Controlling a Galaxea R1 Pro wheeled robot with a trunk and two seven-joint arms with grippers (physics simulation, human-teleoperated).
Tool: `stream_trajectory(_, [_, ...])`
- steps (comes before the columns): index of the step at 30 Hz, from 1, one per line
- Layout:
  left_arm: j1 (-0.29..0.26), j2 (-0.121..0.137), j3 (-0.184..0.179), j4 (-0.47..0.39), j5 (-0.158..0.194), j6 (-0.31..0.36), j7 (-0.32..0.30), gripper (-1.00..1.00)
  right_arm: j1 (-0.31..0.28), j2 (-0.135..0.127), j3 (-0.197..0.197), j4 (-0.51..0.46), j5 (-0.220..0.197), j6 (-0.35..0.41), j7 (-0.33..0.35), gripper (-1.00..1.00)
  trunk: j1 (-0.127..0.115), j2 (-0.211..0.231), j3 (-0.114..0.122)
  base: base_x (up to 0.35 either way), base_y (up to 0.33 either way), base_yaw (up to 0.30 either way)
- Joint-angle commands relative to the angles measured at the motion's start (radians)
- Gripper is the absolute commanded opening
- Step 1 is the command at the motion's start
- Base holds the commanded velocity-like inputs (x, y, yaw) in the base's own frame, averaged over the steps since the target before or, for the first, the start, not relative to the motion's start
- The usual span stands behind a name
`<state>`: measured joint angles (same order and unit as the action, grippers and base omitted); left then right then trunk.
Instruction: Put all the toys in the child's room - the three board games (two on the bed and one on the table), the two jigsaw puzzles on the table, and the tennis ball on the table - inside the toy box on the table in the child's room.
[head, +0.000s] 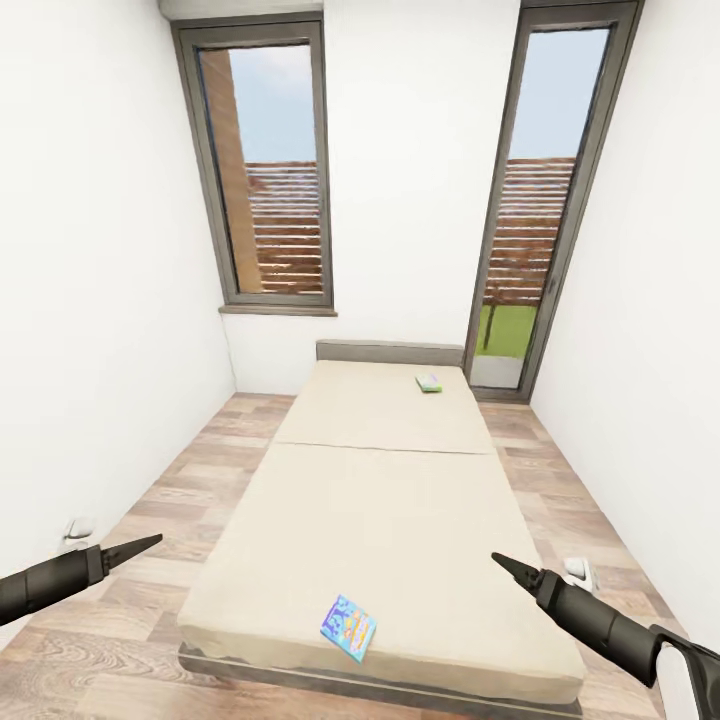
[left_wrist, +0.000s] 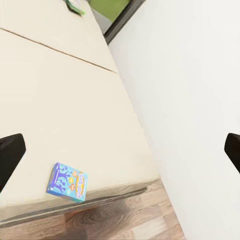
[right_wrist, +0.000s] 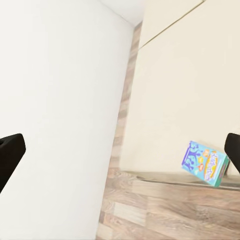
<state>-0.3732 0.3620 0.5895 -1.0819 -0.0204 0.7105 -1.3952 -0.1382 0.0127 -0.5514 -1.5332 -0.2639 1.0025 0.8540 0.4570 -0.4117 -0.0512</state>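
the small blue board game lies flat at the bed's foot edge, between the empty, spread left hand and right hand, slightly nearer the right.

I have both dark grey arms held low and forward, one at each side of my head view. The left gripper tapers to a closed-looking point aimed inward and slightly up. The right gripper mirrors it, its tip pointing up and inward. In each wrist view, black fingertips sit wide apart at the frame's sides, gripping nothing.
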Motion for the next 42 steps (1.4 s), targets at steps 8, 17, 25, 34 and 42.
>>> stream_trajectory(8, [-0.001, 0.0, 0.0, 0.0, -0.003, 0.011, -0.005, 1.0, -0.001, 0.001, -0.002, -0.001, 0.005, 0.004, 0.007, 1.0, 0.001, -0.002, -0.002, -0.001, 0.274, 0.002])
stream_trajectory(17, [-0.001, 0.0, 0.0, 0.0, -0.003, 0.011, -0.005, 1.0, -0.001, 0.001, -0.002, -0.001, 0.005, 0.003, 0.007, 1.0, 0.001, -0.002, 0.005, -0.005, 0.196, -0.024])
stream_trajectory(25, [-0.001, 0.0, 0.0, 0.0, -0.003, 0.011, -0.005, 1.0, -0.001, 0.001, -0.002, -0.001, 0.005, 0.003, 0.007, 1.0, 0.001, -0.002, 0.016, -0.1, 0.183, -0.075])
stream_trajectory(34, [-0.001, 0.0, 0.0, 0.0, -0.003, 0.011, -0.005, 1.0, -0.001, 0.001, -0.003, -0.001, 0.005, 0.003, 0.007, 1.0, 0.001, -0.002, 0.019, -0.014, 0.033, -0.019])
stream_trajectory(42, [-0.001, 0.0, 0.0, 0.0, -0.003, 0.011, -0.005, 1.0, -0.001, 0.001, -0.002, -0.001, 0.005, 0.003, 0.007, 1.0, 0.001, -0.002, 0.019, -0.001, 0.001, -0.001])
